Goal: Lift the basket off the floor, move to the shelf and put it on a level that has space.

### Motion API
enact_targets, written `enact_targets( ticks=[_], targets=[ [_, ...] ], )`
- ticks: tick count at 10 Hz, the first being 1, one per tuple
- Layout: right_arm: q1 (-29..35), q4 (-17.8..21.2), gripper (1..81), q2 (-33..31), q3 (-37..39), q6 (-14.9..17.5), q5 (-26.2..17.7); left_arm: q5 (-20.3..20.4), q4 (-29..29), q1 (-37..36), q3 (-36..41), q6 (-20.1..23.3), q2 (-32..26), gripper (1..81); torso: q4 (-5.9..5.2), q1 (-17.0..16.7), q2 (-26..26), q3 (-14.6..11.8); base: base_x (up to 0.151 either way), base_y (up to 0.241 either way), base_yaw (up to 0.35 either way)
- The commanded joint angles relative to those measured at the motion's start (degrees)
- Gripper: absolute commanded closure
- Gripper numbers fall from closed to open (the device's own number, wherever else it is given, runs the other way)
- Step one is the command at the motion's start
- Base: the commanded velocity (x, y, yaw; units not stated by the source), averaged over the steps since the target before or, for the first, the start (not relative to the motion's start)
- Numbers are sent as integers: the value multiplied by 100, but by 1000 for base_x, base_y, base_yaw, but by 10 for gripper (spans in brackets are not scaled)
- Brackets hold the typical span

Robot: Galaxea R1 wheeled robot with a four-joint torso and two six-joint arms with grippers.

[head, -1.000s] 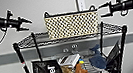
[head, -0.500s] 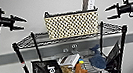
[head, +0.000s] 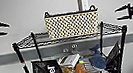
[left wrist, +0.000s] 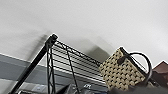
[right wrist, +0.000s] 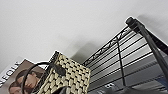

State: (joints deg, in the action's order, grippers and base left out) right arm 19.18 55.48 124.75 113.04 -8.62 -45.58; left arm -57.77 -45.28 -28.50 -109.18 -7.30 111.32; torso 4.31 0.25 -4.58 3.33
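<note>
While our two arms are hanging out wide, one cream woven basket w/ dark rim (head: pixel 72 24) is sitting on the top wire tier (head: pixel 32 40) of the tall black wire rack (head: pixel 20 58), against the wall. We're keeping the left gripper (head: pixel 2 28) w/ fingers spread, holding nothing; right gripper (head: pixel 119 13) likewise, fingers apart. Both are well apart from the basket. One black Huel bag (head: pixel 47 72) is lying on the tier below.

Basket (head: pixel 72 25): cream woven lattice, dark rim, two small dark loop handles; set upright on the top level, toward the back.
Shelf (head: pixel 23 61): black wire rack with black posts.
Top level (head: pixel 111 28): flat wire grid, occupied by the basket.
</note>
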Motion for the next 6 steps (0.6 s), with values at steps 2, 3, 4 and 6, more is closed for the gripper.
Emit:
enact_targets(
  ticks=[2, 3, 4, 6],
  targets=[
    [549, -635, 10, -747, -591, -70, -214, -393, 590, -539, 784, 36, -822, 10, 0, 0, 2, 0, 0, 0, 0],
    [302, -723, 10, -974, -697, -70, -214, -358, 686, -302, 968, 36, -1049, 10, 0, 0, 2, 0, 0, 0, 0],
    [13, -784, 10, -1107, -767, -70, -214, -340, 731, -73, 1039, 45, -1182, 10, 0, 0, 0, 0, 0, 0, 0],
    [-656, -1030, 10, -1353, -995, -70, -188, -305, 898, 489, 1030, 71, -1375, 10, 0, -4, -2, -2, 0, 0, 0]
  ],
)
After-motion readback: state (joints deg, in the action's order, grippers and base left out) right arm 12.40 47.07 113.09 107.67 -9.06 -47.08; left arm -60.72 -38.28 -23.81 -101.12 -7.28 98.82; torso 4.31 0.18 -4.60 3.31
